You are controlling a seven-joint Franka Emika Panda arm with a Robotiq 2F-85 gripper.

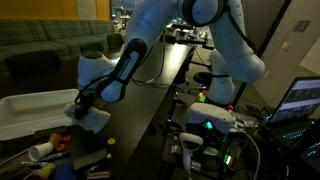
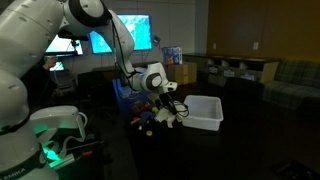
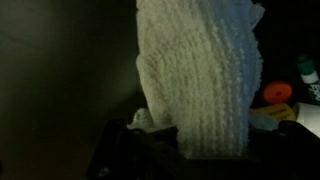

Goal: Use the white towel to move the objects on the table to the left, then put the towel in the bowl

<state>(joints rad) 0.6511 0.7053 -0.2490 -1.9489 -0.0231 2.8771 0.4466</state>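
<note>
Start at the left of an exterior view: the bowl [image 1: 30, 108] sits on the dark desk [image 1: 140, 110], its rim and shallow walls open to you from above. In front of it, the objects [image 1: 48, 150] lie in a loose scatter of small toys and sticks. They look light, and I judge they will slide easily on the glossy surface.

Just to the right of the bowl, your fingers [image 3: 120, 155] are clenched on the white towel [image 3: 200, 80]. In the wrist view the cloth fills the middle of the frame as a thick, knitted strip bunched where you hold it. It is soft and limp, so expect it to fold and drag rather than push like a blade. Sweep with it pressed low and broad against the desk, or the small pieces may slip under its edge. The hold is near the middle, which leaves cloth on both sides to do the sweeping, and that seems a sound place to keep it. The cloth weighs little and should drop cleanly into the bowl once released.

To the right of the towel, an orange toy [image 3: 278, 92] rests near its edge. I cannot tell whether the two are touching.
</note>
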